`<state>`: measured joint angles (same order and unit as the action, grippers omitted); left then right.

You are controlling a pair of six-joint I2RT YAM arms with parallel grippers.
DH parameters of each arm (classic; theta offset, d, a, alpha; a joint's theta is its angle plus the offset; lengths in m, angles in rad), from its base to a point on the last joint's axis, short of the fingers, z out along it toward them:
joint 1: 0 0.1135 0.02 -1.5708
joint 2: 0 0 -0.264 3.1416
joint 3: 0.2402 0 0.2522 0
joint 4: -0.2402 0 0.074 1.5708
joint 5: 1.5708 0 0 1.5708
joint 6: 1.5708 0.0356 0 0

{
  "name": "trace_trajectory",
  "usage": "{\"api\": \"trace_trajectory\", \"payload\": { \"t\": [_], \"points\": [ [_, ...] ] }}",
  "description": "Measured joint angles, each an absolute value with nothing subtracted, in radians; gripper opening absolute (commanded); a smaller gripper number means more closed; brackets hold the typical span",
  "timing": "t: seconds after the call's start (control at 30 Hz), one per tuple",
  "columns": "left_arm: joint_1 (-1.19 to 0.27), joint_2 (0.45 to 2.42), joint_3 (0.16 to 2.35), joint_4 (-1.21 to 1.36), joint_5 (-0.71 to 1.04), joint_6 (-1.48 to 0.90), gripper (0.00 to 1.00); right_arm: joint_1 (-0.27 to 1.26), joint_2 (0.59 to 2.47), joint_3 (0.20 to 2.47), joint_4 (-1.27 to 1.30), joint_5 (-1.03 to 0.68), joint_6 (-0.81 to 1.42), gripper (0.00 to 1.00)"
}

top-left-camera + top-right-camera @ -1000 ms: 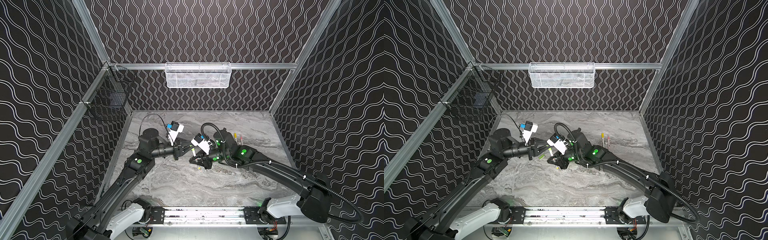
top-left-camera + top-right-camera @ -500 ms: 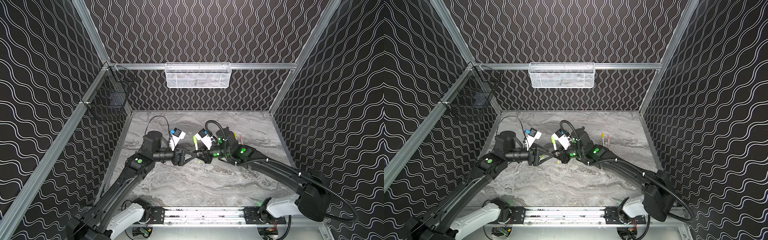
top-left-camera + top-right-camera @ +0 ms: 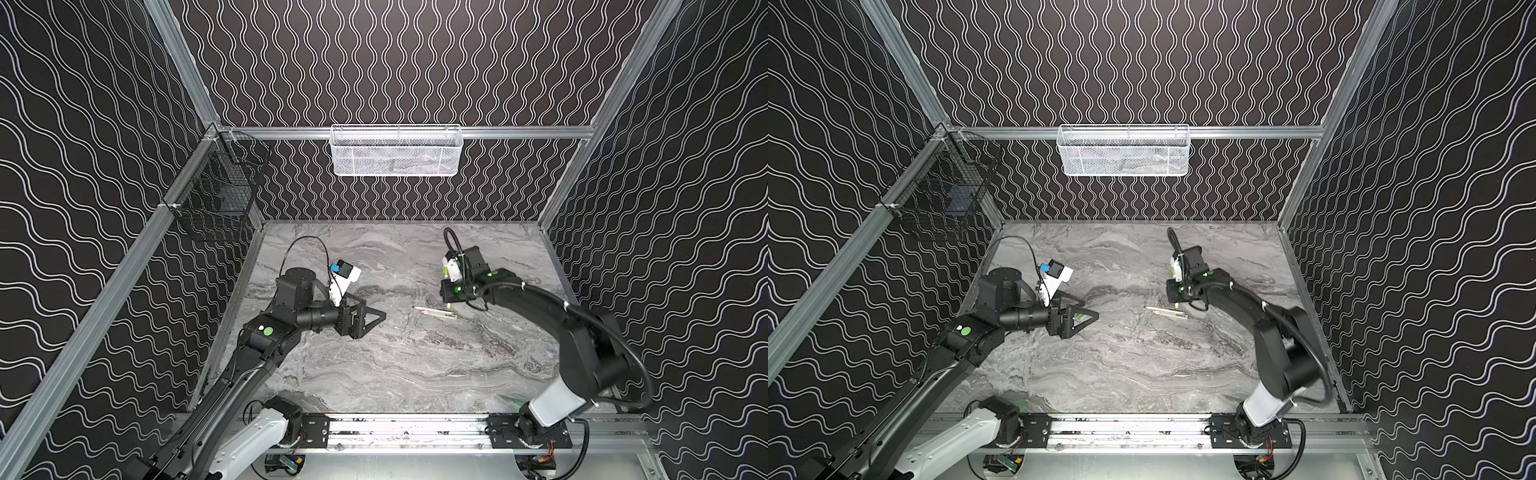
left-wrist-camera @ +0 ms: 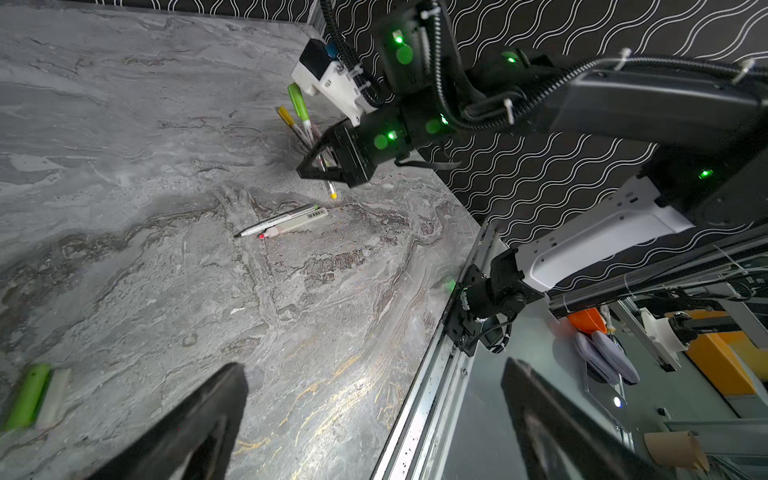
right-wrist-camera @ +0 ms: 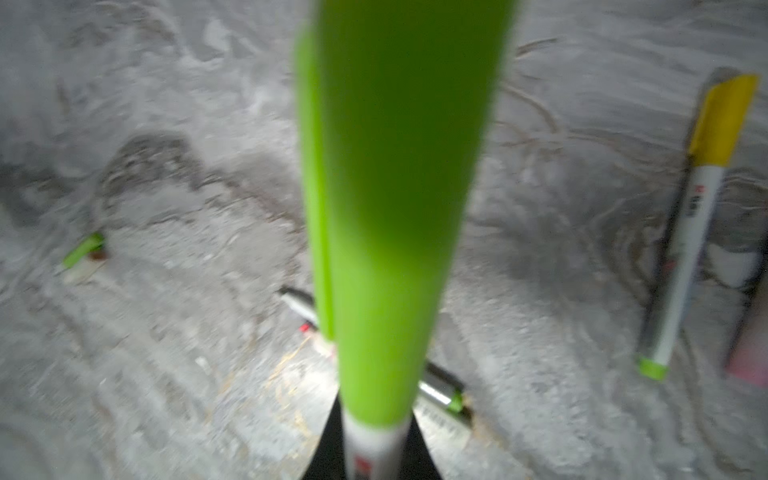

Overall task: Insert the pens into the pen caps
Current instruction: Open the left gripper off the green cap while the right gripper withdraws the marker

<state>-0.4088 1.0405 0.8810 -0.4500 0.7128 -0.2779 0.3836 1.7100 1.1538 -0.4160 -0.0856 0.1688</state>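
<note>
The left gripper (image 3: 368, 322) is hovering well above the grey marbled tabletop (image 3: 415, 365) on the left. Its black fingers are standing wide apart and gripping nothing.

Below it, the left wrist view is showing what both top views barely give. A loose lime green plastic cap (image 4: 27, 395) is lying flat there, with a pale cap (image 4: 52, 397) right beside it.

Toward the middle, two uncapped white-barrelled pens (image 3: 434, 312) are lying side by side. Their long axes are running across the table and their tips are pointing toward the left arm. Both wrist views are resolving one dark tip and one red tip.

Further right, the right gripper (image 4: 322, 166) is clamping a white pen with a lime green cap (image 4: 301, 108). It is holding the pen near upright, cap end up and yellowish tail down near the table.

The right wrist view is showing that cap blurred and filling the middle. Beside it a yellow-capped white pen (image 5: 685, 257) with a green tail is lying flat, and the arm is hiding this pen in both top views.
</note>
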Motion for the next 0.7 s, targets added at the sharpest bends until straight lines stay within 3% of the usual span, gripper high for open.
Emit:
{"api": "trace_trajectory", "payload": {
  "t": [0.33, 0.7],
  "points": [
    [-0.406, 1.039, 0.876, -0.445, 0.712, -0.278, 0.99, 0.281, 2.053, 1.431, -0.540, 0.115, 0.091, 0.06],
    [-0.391, 1.044, 0.876, -0.439, 0.719, -0.282, 0.99, 0.284, 2.055, 1.466, -0.630, 0.250, 0.063, 0.50]
  ]
}}
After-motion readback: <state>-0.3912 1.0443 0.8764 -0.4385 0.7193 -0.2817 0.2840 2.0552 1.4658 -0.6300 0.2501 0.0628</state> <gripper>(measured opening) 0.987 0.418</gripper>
